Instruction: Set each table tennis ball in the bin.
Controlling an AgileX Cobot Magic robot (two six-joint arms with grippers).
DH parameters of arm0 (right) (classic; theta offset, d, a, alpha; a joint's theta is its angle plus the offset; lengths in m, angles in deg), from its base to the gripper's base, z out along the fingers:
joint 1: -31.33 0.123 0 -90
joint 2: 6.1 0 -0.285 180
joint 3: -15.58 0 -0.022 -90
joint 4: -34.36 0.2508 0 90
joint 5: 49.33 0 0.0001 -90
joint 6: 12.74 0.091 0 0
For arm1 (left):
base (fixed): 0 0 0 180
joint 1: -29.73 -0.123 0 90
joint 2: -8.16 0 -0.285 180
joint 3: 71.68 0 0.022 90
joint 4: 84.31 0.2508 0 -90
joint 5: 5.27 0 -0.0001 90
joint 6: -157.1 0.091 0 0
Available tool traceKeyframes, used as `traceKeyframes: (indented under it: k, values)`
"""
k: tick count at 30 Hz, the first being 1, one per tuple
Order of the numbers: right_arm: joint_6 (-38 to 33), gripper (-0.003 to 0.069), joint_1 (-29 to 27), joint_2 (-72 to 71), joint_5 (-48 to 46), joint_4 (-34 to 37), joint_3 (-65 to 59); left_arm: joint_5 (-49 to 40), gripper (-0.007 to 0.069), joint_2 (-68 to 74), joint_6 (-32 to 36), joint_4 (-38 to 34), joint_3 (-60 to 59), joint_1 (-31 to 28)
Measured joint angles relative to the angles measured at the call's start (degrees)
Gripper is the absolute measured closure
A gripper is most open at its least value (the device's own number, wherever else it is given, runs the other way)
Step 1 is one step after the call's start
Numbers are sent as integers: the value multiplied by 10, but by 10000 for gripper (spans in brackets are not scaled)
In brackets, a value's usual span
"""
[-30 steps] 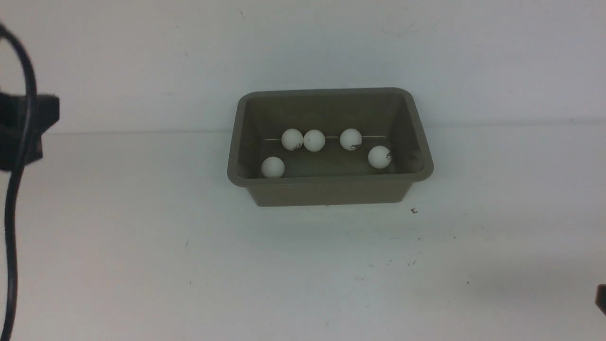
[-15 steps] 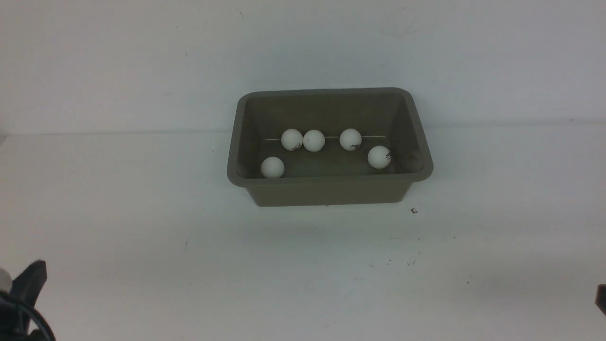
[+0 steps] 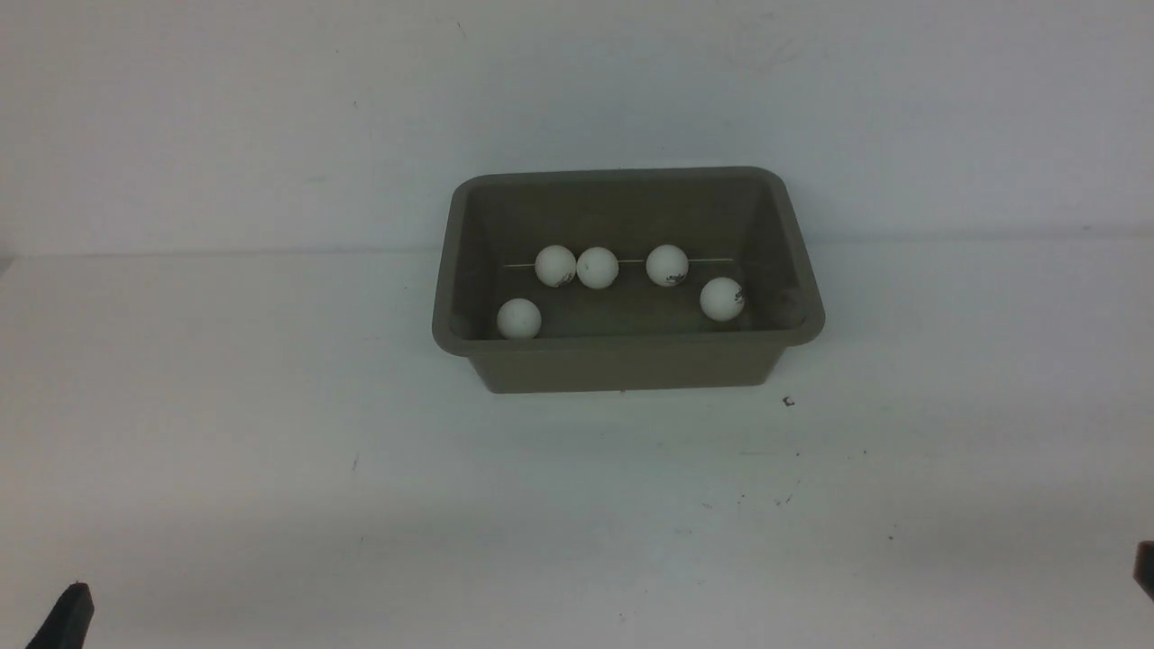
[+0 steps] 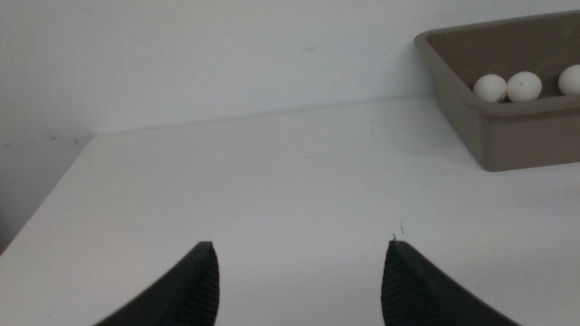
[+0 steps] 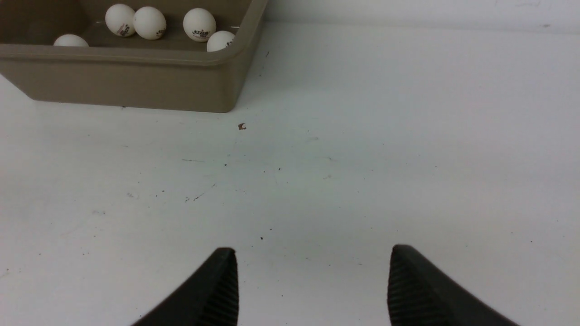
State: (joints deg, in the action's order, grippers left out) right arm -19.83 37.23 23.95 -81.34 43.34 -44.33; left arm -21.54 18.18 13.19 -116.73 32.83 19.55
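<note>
The grey-brown bin [image 3: 631, 365] stands mid-table in the front view. Several white table tennis balls lie inside it: three in a row at the back [image 3: 555, 266] [image 3: 598, 268] [image 3: 667, 265], one at the front left [image 3: 519, 318] and one at the right [image 3: 722, 298]. Only one dark fingertip [image 3: 70, 616] of my left gripper shows at the lower left corner. In the left wrist view the left gripper [image 4: 300, 244] is open over bare table, far from the bin [image 4: 498, 140]. My right gripper [image 5: 313, 248] is open and empty too, well short of the bin [image 5: 136, 88].
A small dark speck [image 3: 789, 401] lies on the white table by the bin's front right corner. The table's left edge [image 4: 45, 203] drops off near my left gripper. A white wall rises behind the bin. A dark sliver of my right arm [image 3: 1146, 568] shows at the right border.
My left arm has dropped from the upper left border to the lower left corner, almost out of the front view. The bin, the balls and the right arm have not moved.
</note>
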Motion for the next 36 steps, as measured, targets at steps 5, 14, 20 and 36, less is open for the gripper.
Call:
traceKeyframes:
  k: [5, 14, 20, 36]
  values:
    - [0, 251, 0, 0, 0, 0, 0, -6, 187, -28, -2, -1, -17, 0]
    - [0, 251, 0, 0, 0, 0, 0, -14, 187, -29, -7, -2, -23, 0]
    - [0, 251, 0, 0, 0, 0, 0, -14, 187, -29, -35, 23, -23, 0]
    - [0, 251, 0, 0, -3, 0, 0, -54, 187, -29, -303, 277, -33, 0]
